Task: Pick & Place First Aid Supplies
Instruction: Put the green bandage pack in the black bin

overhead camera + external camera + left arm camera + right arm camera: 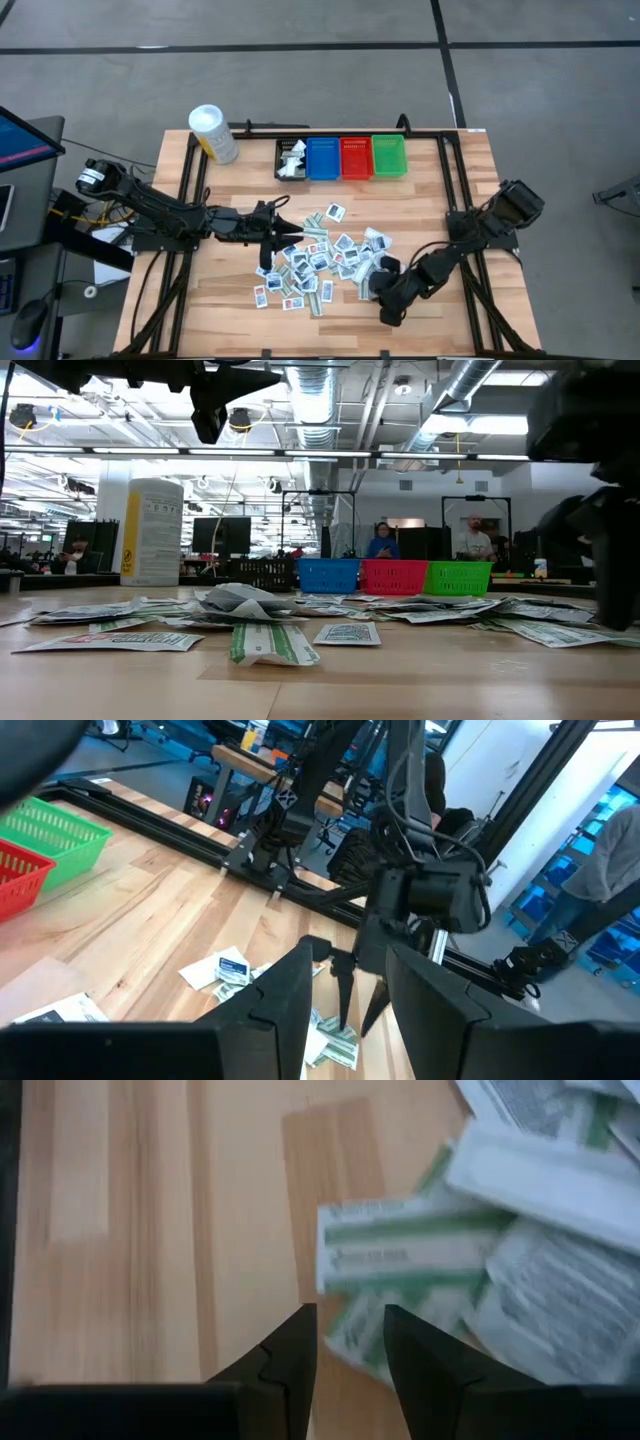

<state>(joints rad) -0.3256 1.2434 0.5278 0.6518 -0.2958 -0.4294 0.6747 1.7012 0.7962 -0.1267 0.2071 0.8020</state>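
We hold the right claw (350,1345) low over the desk (430,190) with its jaws a slit apart and empty — a green-striped packet (400,1255) lies just ahead. The left claw (285,235), part open and empty, hovers at the packet pile (320,262).

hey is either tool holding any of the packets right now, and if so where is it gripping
Nothing is held. The left tool hangs open above the packets, and the right tool sits open at the pile's edge with a green-striped packet just under its fingers.
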